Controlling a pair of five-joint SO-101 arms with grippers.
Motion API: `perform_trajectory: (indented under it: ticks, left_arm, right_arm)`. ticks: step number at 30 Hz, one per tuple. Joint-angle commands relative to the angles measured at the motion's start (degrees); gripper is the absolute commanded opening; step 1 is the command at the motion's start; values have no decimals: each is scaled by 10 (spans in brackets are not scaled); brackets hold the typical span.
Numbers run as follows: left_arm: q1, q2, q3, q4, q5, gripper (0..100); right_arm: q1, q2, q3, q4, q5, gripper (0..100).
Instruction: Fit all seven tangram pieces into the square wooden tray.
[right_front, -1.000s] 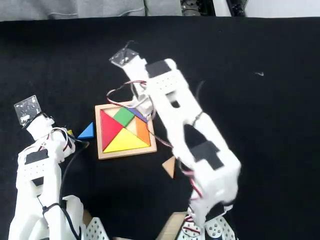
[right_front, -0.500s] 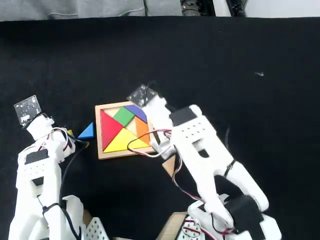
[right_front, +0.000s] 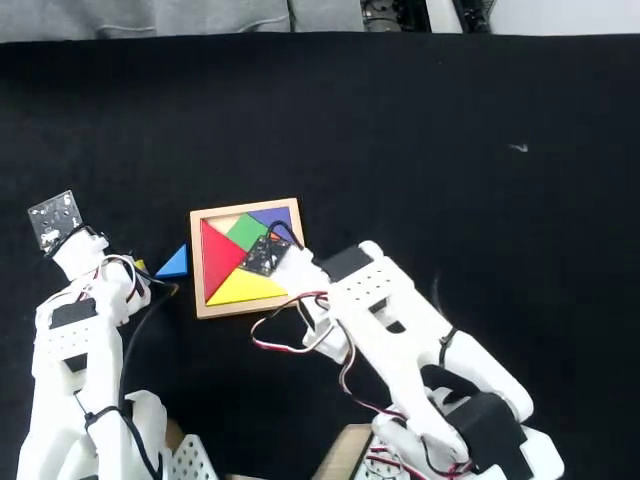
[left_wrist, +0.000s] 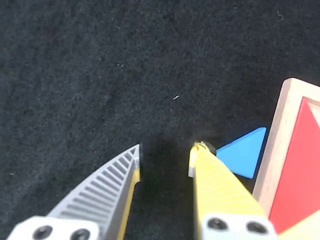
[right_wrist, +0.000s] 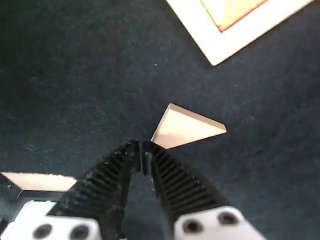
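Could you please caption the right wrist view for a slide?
Shut right gripper by a loose pale triangle, tray corner beyond.

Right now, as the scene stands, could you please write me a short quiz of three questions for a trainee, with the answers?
1. True or false: the blue triangle lies on the black cloth, outside the wooden tray.
2. Choose one. The left gripper is:
A) shut on the blue triangle
B) open, with nothing between its fingers
C) inside the wooden tray
3. Fill the gap: the right gripper is shut and empty, and just beyond its tips a pale ____ lies on the black cloth.

Key
1. True.
2. B.
3. Triangle: the pale triangle, near a corner of the wooden tray.
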Motion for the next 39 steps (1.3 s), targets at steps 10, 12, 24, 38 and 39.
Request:
perform_trajectory:
  ticks: [10, 12, 24, 38, 39]
  left_arm:
    - [3, -11, -1, -10, -4, 170]
    - [3, -11, -1, -10, -4, 170]
    - [3, -11, -1, -8, -4, 170]
    - [2, -11, -2, -7, -4, 170]
    - [2, -11, -2, -7, -4, 170]
  right_arm:
    - [3, 52, 34, -89, -29, 11]
    - [25, 75, 18, -100, -29, 11]
    - [147, 83, -48, -144, -19, 11]
    - [150, -39, -63, -60, -127, 11]
    - [154, -65, -57, -62, -156, 12]
